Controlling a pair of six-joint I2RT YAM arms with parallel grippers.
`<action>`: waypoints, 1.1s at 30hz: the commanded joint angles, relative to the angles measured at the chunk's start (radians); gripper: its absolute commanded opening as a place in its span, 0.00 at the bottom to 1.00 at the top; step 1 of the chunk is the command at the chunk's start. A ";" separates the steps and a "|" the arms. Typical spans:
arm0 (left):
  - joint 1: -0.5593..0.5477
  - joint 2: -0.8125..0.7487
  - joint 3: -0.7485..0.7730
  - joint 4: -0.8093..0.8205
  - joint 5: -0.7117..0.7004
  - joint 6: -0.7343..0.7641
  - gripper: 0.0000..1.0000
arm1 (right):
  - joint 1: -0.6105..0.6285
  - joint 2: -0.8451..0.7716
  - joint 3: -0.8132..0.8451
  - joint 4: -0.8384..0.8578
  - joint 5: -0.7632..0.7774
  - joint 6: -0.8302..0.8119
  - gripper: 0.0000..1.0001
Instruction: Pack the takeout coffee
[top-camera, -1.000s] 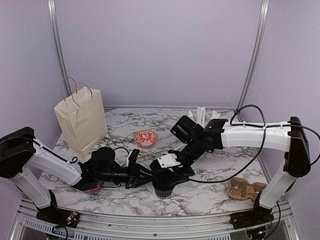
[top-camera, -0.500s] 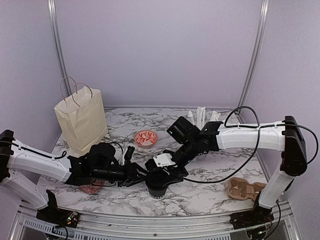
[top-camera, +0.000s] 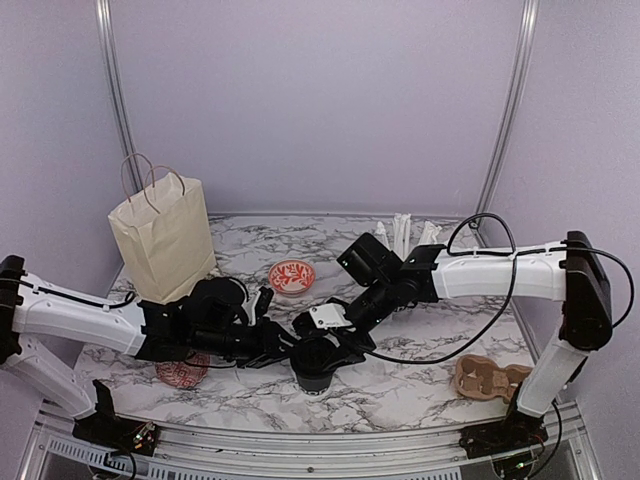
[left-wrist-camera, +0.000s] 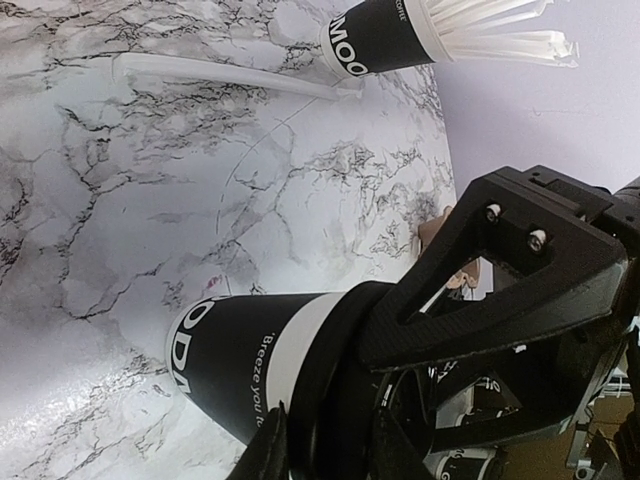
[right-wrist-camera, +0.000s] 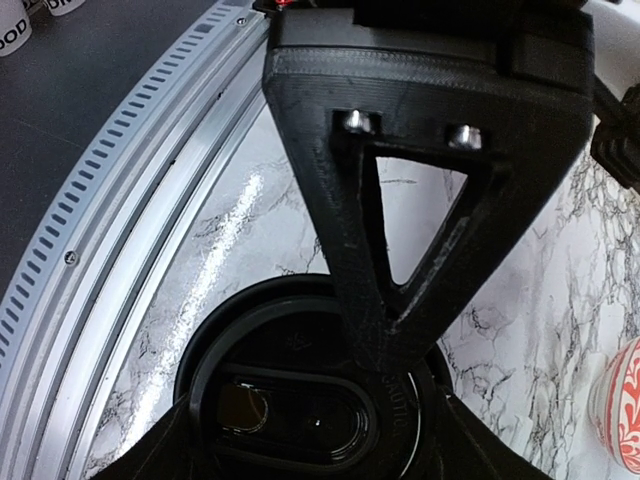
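White marble tabletop (top-camera: 400, 395) with grey veins. A cream paper bag (top-camera: 160, 245) with looped handles stands upright toward the rear left corner. A brown cardboard cup carrier (top-camera: 490, 378) lies in the near right corner.

My two arms reach in from the side edges and meet at the middle of the near edge, where the takeout coffee (top-camera: 315, 380) stands upright. It is a small black paper cup (left-wrist-camera: 240, 360) with faint white print, capped by a round black lid (right-wrist-camera: 280, 405). My right hand (top-camera: 322, 350) is clamped on it at the lid, with one finger (right-wrist-camera: 400, 200) lying across the lid's edge. My left hand (top-camera: 288, 350) is just beside the cup on its left. Its fingers are slightly apart. Both hands crowd the cup and hide most of it from above.

A red-and-white bowl (top-camera: 292, 277) sits at the middle of the tabletop, behind the hands. A second bowl (top-camera: 180, 372) sits by the near edge toward the left corner, partly under my left arm. A straw cup (top-camera: 405, 232), black and bristling with white wrapped straws, stands at the rear edge. One loose straw (left-wrist-camera: 230, 75) lies flat just beside it.
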 joint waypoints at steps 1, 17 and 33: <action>0.015 0.158 -0.062 -0.224 -0.014 -0.028 0.22 | 0.018 0.182 -0.123 -0.109 0.143 -0.016 0.62; 0.015 0.212 -0.128 -0.189 0.025 -0.046 0.39 | 0.018 0.307 -0.169 -0.063 0.153 0.190 0.58; -0.093 -0.002 0.030 -0.233 -0.183 0.137 0.36 | 0.034 0.035 -0.291 -0.002 0.184 0.166 0.63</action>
